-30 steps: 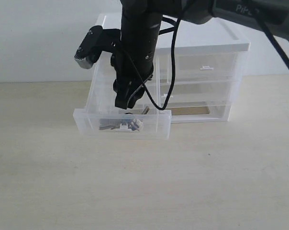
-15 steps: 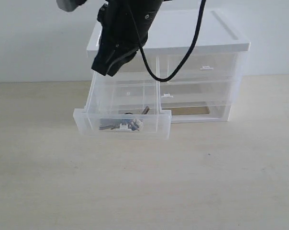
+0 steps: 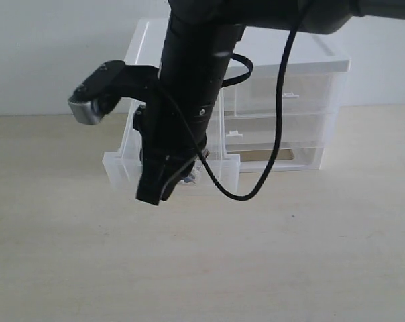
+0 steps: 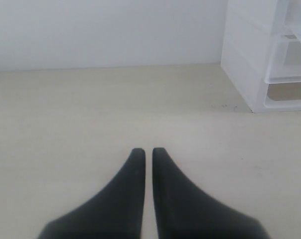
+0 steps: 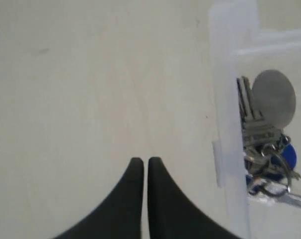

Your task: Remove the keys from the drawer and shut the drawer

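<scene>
The drawer (image 3: 119,168) stands pulled out from the unit's left side. In the right wrist view its translucent front wall (image 5: 227,99) carries the small white tab handle (image 5: 218,162). Behind that wall lie the keys (image 5: 257,132), with the round grey disc tag (image 5: 274,97) and the blue fob (image 5: 285,157). My right gripper (image 3: 151,199) (image 5: 142,160) hangs shut and empty over the table, just in front of the drawer's front wall, and its arm hides most of the drawer in the exterior view. My left gripper (image 4: 145,150) is shut and empty, well above the bare table.
The white-topped drawer unit (image 3: 290,67) stands at the back against the wall, with its other drawers (image 3: 283,94) pushed in. Its side (image 4: 245,64) lies off beyond my left gripper. A black cable (image 3: 256,184) loops down from the right arm.
The right gripper was over the keys in the drawer, rose up and to the left, then came down in front of the drawer. The keys still lie in the drawer.
</scene>
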Tool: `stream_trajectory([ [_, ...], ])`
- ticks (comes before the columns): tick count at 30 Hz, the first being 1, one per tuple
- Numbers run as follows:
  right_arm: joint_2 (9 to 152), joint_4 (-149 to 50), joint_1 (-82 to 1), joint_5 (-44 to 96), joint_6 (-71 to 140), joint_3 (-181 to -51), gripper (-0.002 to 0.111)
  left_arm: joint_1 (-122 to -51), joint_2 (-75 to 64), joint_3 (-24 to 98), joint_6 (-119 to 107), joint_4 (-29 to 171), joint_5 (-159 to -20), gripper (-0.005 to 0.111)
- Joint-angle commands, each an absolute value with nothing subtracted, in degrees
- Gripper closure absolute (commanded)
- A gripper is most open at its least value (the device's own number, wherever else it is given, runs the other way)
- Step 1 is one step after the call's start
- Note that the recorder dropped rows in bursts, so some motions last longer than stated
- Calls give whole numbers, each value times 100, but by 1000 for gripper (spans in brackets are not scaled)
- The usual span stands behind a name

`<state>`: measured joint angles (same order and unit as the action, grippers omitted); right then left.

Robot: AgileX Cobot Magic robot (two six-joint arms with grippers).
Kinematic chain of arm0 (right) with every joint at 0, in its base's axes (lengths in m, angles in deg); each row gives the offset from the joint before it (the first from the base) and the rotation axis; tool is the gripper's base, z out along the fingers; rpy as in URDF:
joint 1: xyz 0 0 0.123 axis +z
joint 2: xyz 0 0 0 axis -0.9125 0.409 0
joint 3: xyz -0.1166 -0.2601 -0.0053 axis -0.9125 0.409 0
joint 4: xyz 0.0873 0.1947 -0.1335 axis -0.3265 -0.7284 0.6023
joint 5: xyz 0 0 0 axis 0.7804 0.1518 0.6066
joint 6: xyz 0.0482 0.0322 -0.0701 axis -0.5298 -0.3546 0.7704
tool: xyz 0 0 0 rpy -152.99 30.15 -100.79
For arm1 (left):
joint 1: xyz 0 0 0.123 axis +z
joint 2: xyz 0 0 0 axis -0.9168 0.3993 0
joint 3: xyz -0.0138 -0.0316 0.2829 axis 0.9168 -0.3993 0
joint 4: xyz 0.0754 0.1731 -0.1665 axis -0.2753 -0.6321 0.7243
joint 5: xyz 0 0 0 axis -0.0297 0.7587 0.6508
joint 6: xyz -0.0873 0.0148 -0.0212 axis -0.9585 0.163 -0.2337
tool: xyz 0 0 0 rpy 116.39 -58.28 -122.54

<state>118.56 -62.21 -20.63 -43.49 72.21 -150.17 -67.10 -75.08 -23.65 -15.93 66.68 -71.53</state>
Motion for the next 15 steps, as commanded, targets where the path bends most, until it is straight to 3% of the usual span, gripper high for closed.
stream_trajectory([
  [1, 11837, -4813, -2057, -4058, 6452, -14739, 108, -6697, -7526, -2385, -1649, 6677, -7143, 102],
  [15, 11665, -3840, -2071, -3247, 6143, -14694, 108, -6697, -7526, -2385, -1649, 6677, -7143, 102],
])
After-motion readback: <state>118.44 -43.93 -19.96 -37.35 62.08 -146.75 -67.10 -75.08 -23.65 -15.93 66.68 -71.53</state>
